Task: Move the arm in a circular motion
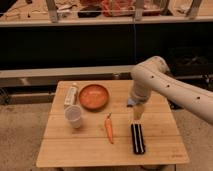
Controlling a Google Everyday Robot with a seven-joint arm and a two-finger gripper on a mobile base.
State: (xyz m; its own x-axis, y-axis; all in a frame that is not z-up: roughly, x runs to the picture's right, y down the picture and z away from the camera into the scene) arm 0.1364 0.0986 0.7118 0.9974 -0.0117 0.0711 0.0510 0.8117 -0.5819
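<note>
The arm (165, 85) is a thick white tube of rounded segments that comes in from the right edge and bends down over the right half of the wooden table (75, 150). Its gripper (137, 114), a small tan tip, hangs well above the tabletop, between the orange bowl (93, 96) and the black case (137, 138). A small blue thing (131, 102) lies right behind the arm's lower segment, partly hidden by it.
On the table also lie a carrot (109, 129), a white cup (74, 116) and a pale bottle on its side (71, 95). A dark shelf unit (75, 45) with a cluttered top runs along behind the table. Bare floor (20, 135) surrounds it.
</note>
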